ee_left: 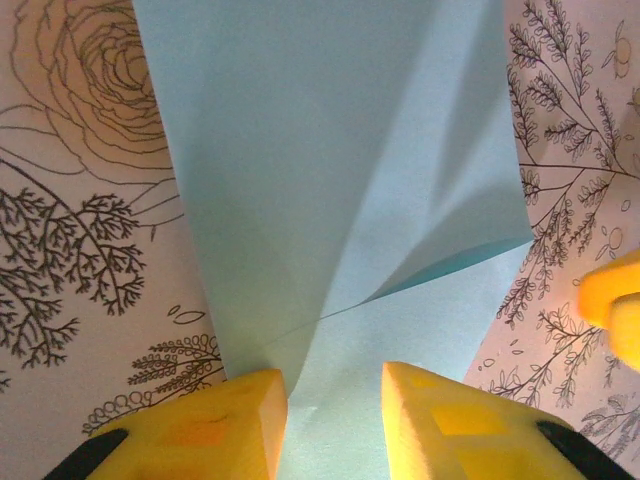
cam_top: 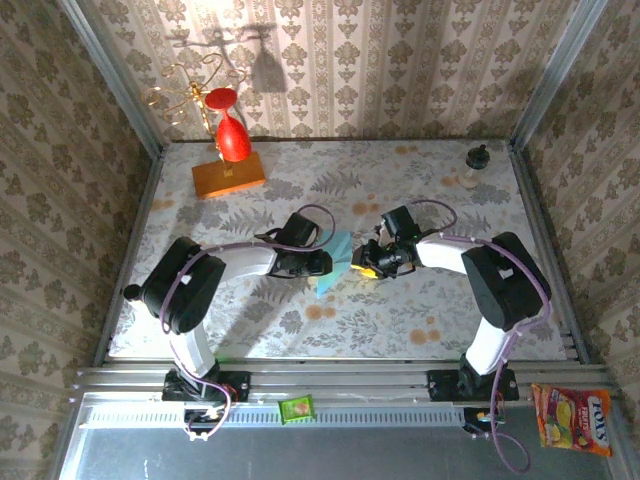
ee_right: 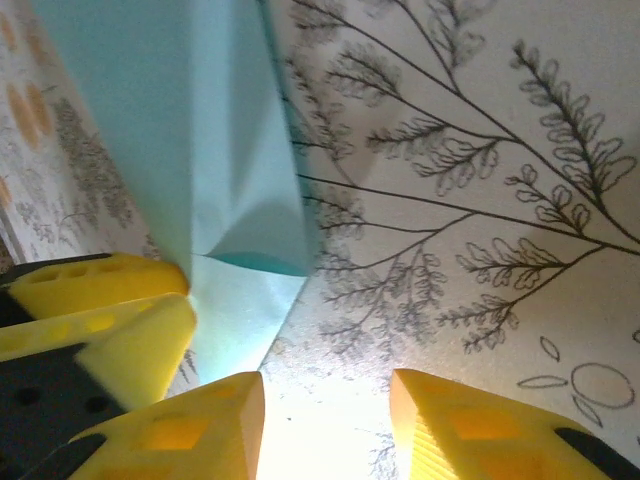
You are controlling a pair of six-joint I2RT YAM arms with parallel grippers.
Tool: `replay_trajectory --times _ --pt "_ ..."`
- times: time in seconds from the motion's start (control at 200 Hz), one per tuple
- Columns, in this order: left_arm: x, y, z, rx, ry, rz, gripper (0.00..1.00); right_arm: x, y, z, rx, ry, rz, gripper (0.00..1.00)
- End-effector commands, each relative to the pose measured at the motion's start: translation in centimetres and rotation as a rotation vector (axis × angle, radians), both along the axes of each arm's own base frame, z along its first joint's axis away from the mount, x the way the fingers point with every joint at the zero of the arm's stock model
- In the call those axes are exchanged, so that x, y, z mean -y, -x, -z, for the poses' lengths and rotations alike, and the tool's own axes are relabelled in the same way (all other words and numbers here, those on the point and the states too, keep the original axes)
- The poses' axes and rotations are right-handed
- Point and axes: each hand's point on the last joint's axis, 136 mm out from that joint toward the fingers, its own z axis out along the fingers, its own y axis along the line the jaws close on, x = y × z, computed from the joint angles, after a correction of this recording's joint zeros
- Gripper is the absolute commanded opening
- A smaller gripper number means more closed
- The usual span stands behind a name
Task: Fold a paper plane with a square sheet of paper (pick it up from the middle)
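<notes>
- Your left gripper (ee_left: 335, 425): jaws apart, nothing pinched, the folded square sheet of paper (ee_left: 330, 180) running between them.
- Your right gripper (ee_right: 325, 430): jaws apart over the table (ee_right: 480, 250), just beside the sheet's corner.
- Sheet lies mid-table; orange block (cam_top: 229, 177) well apart.

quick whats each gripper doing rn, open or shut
left gripper: open, jaws apart over the blue paper.
right gripper: open, over the table, nothing held.

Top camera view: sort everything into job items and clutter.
Job: blue paper, left end effector, right end effector.
Lying about: orange block, red glass, green packet, snack bag.
</notes>
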Motion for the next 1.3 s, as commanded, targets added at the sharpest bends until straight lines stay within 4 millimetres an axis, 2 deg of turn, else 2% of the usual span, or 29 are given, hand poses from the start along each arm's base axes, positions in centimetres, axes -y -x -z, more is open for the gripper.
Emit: replay_trajectory --times 0.0,0.535,0.845,1.14,1.295 --pt "-2.4 2.4 3.5 -0.134 -0.09 -0.03 0.33 -1.4 -0.8 -0.6 -0.006 -0.056 -0.015 0.38" --pt "-2.7 2.5 4.0 -0.156 -0.102 -0.041 0.32 -2.6 -1.7 0.3 -0.014 -0.078 -0.028 0.22" --pt "-2.8 2.5 3.9 -0.153 -0.103 -0.047 0.32 -3.4 -2.0 0.2 -0.007 -0.124 -0.039 0.22" --pt "-3.1 2.2 3.6 -0.143 -0.11 -0.061 0.32 -4.2 -2.1 -1.0 0.039 -0.198 -0.052 0.22" --pt "-3.1 2.1 3.4 -0.14 -0.107 -0.065 0.32 -4.0 -1.8 -0.4 0.02 -0.185 -0.054 0.22"
